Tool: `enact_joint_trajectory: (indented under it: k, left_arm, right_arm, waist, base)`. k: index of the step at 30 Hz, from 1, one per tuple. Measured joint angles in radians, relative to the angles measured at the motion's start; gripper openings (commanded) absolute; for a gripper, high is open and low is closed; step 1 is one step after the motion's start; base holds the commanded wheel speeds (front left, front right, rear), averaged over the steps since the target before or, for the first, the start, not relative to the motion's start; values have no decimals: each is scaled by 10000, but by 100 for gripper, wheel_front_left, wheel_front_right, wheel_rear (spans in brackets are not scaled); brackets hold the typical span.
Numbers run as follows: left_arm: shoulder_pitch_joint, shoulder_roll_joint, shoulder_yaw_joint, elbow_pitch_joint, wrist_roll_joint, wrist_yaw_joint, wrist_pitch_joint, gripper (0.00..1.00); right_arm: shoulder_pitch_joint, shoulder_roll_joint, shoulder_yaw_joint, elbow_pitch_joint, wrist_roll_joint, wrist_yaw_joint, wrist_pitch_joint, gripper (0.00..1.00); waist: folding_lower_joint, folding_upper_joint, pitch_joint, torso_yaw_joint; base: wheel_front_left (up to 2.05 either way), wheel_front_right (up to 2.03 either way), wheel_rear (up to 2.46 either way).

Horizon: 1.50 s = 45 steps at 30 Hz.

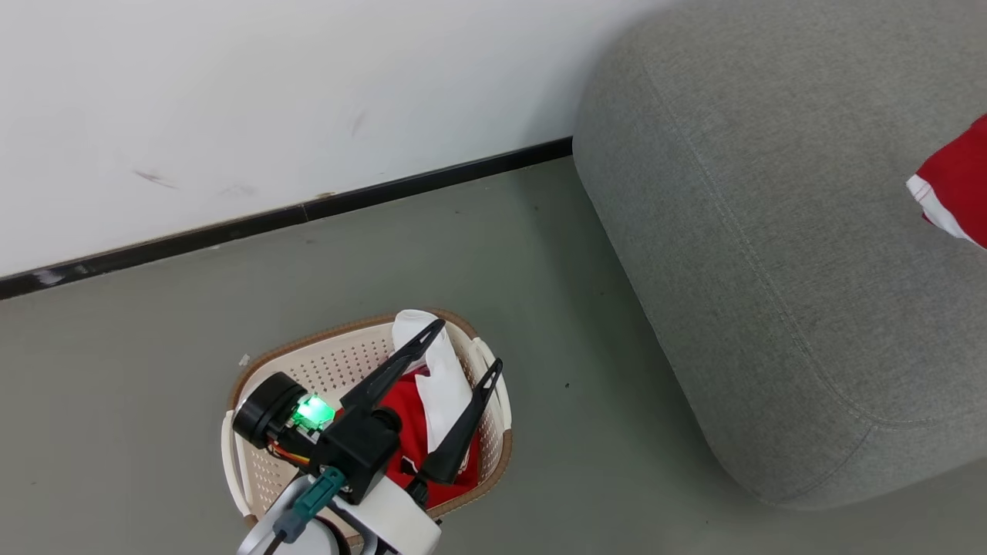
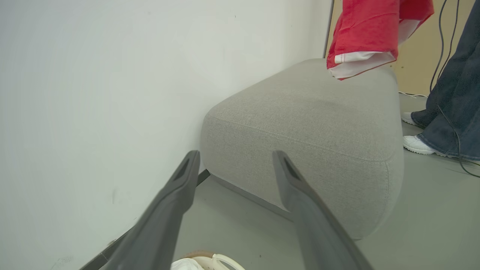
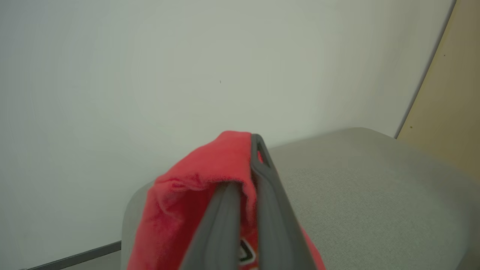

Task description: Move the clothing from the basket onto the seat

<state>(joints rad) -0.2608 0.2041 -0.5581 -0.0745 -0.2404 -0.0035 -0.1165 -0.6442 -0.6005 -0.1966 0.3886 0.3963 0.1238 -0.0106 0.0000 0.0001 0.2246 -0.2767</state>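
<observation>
Though cropped overhead, the red garment (image 1: 956, 179) sits clamped in the right tool (image 3: 250, 150).

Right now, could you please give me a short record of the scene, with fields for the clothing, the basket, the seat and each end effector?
basket: on the floor near the wall, left of the seat in the head view
in basket: a red garment and a white garment
seat: grey, by the wall
left end effector: open, empty, over the basket
right end effector: shut on a second red garment, which hangs over the seat; contact unclear
bystander: a person's legs beyond the seat
</observation>
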Motion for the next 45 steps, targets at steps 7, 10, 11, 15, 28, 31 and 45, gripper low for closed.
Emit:
enact_joint_trajectory:
  k: [7,10,11,15,28,31,45]
  left_arm:
    - [-41,92,-318,-422,134,-90,205,100]
    - [-190,105,-451,-612,261,-178,347,100]
    - [-240,107,-493,-685,301,-182,372,100]
    - [-400,105,-663,-915,366,-276,454,100]
    - [-872,136,-1009,-1394,554,-612,863,100]
    - [-971,178,-1041,-1432,579,-619,978,100]
    - [-1448,186,-1062,-1576,654,-709,1062,100]
  right_arm:
    - [-3,-550,-575,834,-715,0,-297,0]
    - [-70,-677,-842,1108,-842,0,-502,0]
    - [-133,-694,-901,1179,-899,0,-558,0]
    - [-437,-696,-1145,1430,-1043,0,-851,0]
    - [-911,255,-1687,2589,-1981,0,-1889,0]
    - [-907,627,-1710,2941,-2029,0,-1983,0]
    - [-566,1762,-1327,3883,-2008,0,-2272,0]
  waist:
    - [0,0,491,320]
    - [0,0,706,444]
    - [0,0,779,485]
    - [0,0,1063,634]
    - [0,0,1974,994]
    - [0,0,2158,1059]
    - [0,0,2851,1044]
  base:
    - [0,0,0]
    - [0,0,0]
    - [0,0,0]
    - [0,0,0]
    - [0,0,0]
    - [0,0,0]
    - [0,0,0]
